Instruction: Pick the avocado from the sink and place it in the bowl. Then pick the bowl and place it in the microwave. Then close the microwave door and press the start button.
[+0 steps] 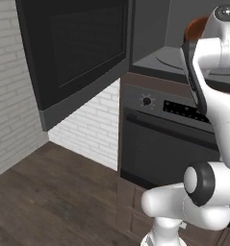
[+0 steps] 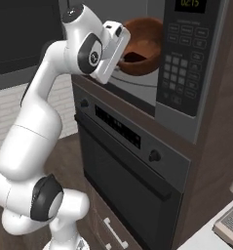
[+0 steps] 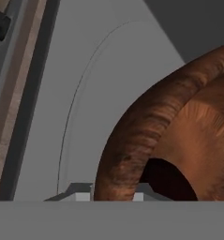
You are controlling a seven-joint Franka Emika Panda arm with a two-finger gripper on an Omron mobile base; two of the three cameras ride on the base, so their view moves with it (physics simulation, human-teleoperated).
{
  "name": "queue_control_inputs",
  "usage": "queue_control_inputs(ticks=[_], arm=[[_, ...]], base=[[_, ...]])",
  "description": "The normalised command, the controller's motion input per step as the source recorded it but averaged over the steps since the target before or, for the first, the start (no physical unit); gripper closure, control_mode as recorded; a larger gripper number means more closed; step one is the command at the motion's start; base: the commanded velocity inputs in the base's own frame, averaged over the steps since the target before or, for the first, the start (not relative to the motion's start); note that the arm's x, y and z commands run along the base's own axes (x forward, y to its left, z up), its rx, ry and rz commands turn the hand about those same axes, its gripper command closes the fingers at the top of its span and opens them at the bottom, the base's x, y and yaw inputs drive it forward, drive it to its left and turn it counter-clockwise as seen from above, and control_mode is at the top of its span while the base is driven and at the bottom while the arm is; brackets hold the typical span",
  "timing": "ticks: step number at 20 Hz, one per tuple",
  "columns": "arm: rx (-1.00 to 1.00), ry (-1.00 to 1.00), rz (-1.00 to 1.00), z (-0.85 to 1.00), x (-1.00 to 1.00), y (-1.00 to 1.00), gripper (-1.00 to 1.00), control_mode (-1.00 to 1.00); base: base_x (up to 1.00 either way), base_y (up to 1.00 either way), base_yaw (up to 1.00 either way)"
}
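Hand grips bowl rim inside microwave; display readable.

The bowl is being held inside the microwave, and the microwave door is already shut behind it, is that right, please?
Not quite: the microwave door is swung wide open, as the left base view shows. The rest holds: the bowl is inside the microwave, with the gripper on its rim.
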Motion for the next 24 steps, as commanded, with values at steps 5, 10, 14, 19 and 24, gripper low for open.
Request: queue_control_inputs(ticks=[5,10,14,19,24], arm=[[0.00,-0.01,0.00,-0.14,0.26,-0.03,-1.00,-1.00],[0.00,-0.19,0.00,0.00,0.17,0.00,-1.00,-1.00],[-0.09,-0.42,0.00,0.00,0.07,0.21,-1.00,-1.00],[-0.05,-0.35,0.06,0.08,-0.66,0.27,-1.00,-1.00],[-0.01,-0.06,0.07,0.41,-1.00,0.44,-1.00,-1.00]], base=[[0.00,0.00,0.00],[0.00,0.00,0.00],[0.00,0.00,0.00],[0.00,0.00,0.00],[0.00,0.00,0.00]])
